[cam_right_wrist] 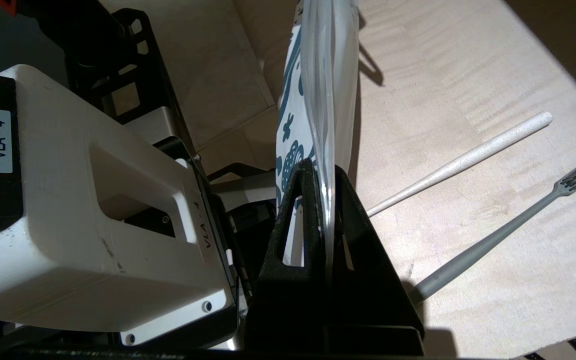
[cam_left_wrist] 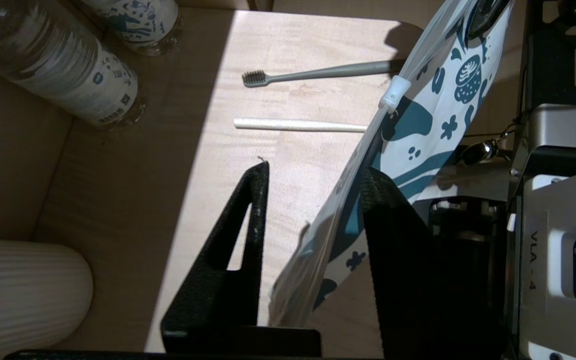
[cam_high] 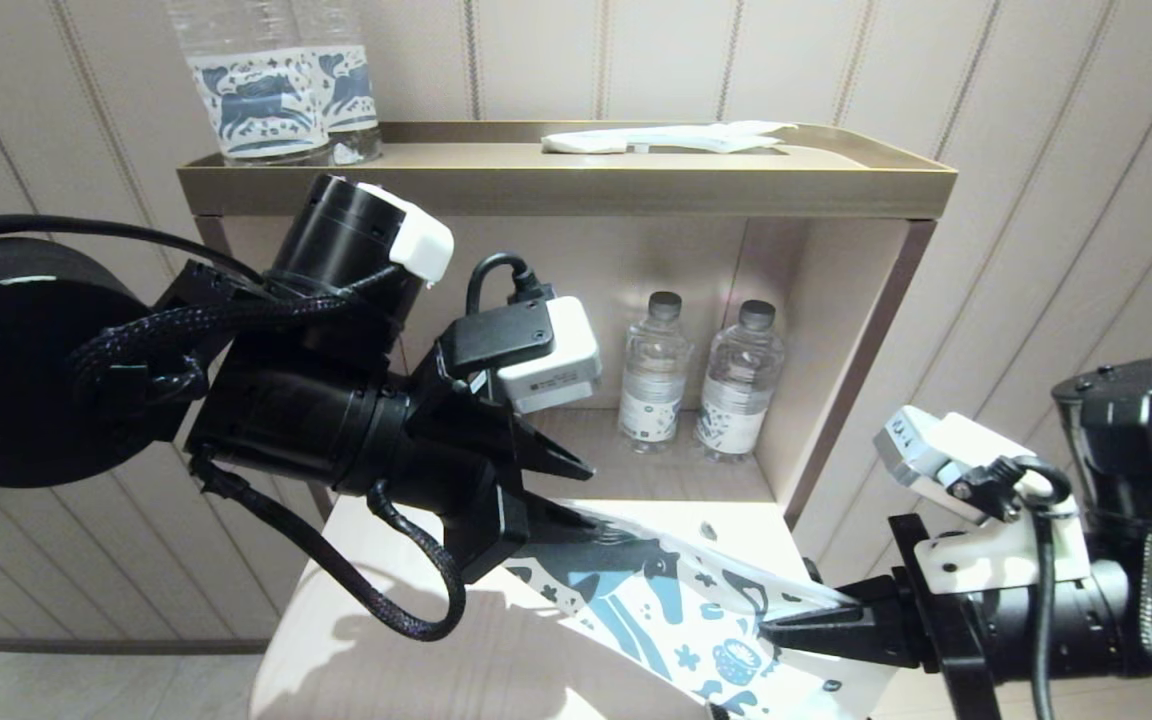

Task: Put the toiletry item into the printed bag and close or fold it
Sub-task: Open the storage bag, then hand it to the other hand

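The printed bag [cam_high: 681, 615] hangs in the air above the pale wooden tabletop [cam_left_wrist: 288, 60], stretched between the two arms, and everything else is easiest to place from it. The right end effector [cam_right_wrist: 329, 200] is clamped tight on one edge of the bag, the plastic pinched flat between its two black fingers. That looks like an anchoring grip, meant to keep the bag taut and off the wood. At the bag's other end, the left end effector [cam_left_wrist: 313, 175] has its jaws spread wide, one finger lying against the printed face and the other standing well clear of it. It is not gripping anything (it may be working to part the mouth, or be about to take hold).

The toothbrush [cam_left_wrist: 318, 74] is not in the bag yet. It lies flat on the tabletop just beyond the bag, its handle end slipping out of sight behind the bag's edge. Beside it, parallel and a little nearer the left end effector, lies a plain pale stick [cam_left_wrist: 300, 125].

A small white slider [cam_left_wrist: 395, 92] sits on the bag's zip edge, so I would guess closing means running it along once the brush is inside.

Past the bag, in the shelf recess, stand two small water bottles [cam_high: 701, 375].
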`<state>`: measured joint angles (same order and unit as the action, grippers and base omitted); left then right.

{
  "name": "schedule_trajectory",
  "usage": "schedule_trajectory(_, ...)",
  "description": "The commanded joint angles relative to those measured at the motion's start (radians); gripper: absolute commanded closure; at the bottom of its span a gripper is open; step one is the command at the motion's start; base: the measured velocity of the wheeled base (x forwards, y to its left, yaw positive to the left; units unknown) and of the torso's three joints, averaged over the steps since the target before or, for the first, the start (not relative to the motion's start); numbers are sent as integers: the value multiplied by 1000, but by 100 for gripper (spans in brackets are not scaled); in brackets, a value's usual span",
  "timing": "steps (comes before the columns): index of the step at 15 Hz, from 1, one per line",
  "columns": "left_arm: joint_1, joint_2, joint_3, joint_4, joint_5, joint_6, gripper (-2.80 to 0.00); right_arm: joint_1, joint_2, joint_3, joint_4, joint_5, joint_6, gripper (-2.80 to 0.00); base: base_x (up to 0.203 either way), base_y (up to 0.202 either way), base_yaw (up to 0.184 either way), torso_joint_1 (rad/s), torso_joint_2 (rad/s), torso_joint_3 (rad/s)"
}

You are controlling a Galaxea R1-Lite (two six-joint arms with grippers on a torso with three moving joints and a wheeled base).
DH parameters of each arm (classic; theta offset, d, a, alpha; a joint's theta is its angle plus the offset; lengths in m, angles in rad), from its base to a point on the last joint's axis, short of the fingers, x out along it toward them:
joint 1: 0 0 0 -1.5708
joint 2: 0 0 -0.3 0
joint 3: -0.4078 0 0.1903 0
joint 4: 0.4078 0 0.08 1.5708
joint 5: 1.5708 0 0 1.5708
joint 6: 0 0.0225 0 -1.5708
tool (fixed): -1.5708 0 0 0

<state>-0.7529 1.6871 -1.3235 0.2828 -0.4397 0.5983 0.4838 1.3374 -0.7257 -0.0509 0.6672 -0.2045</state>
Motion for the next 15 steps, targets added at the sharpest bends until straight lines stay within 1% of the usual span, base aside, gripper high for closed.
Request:
schedule_trajectory(1, -13, 11, -18, 2, -5, 1, -280, 4, 2, -3, -3, 5, -1, 0, 0, 0, 0, 0, 0, 0)
schedule_trajectory(6, -56, 43, -71, 4, -5, -5, -280, 6, 9, -4, -6, 5, -1, 0, 0, 0, 0, 0, 0, 0)
schedule_trajectory(8, -70, 57, -90, 6, -5, -20, -280, 6, 8, -3, -6, 5, -1, 0, 0, 0, 0, 0, 0, 0)
schedule_trajectory(10, -83, 59, -91, 7, -4, -20, -280, 6, 3, -3, -6, 5, -1, 0, 0, 0, 0, 0, 0, 0)
schedule_trajectory(15, -86, 53, -82, 7, -2, -16, -280, 4, 2, -3, -6, 6, -1, 0, 0, 0, 0, 0, 0, 0)
